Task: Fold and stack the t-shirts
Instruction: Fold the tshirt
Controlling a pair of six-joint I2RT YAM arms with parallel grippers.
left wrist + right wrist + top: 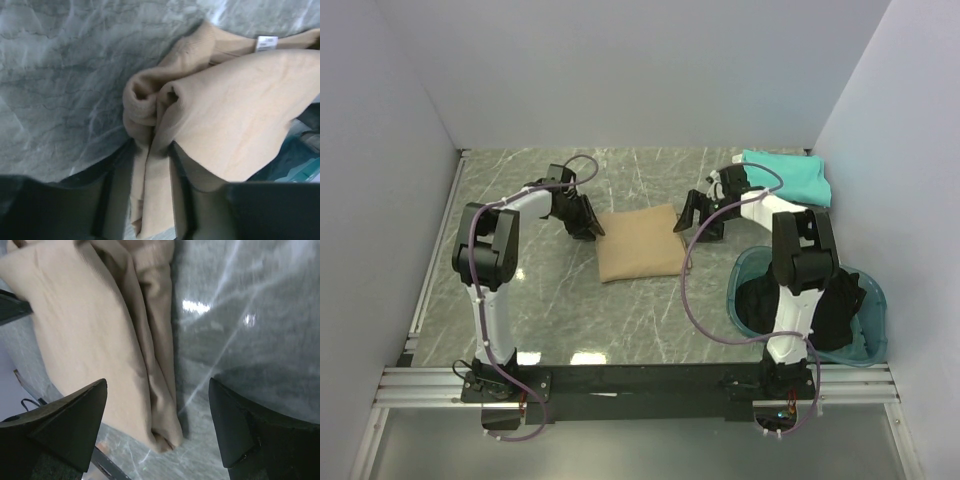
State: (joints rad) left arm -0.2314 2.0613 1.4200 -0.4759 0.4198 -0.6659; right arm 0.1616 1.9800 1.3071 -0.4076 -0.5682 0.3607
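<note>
Tan shirt (638,256), folded and limp on the tabletop (620,325): my left hand (150,155) pinches a bunched edge fold, my right hand (157,385) gapes wide over the opposite edge. Light, floppy; I'd grip through all layers. Teal shirt (785,175) lies beyond.

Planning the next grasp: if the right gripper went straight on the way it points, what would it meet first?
Probably the tan t-shirt, whose folded edge lies straight ahead of the open right gripper; depth is hard to judge.
</note>
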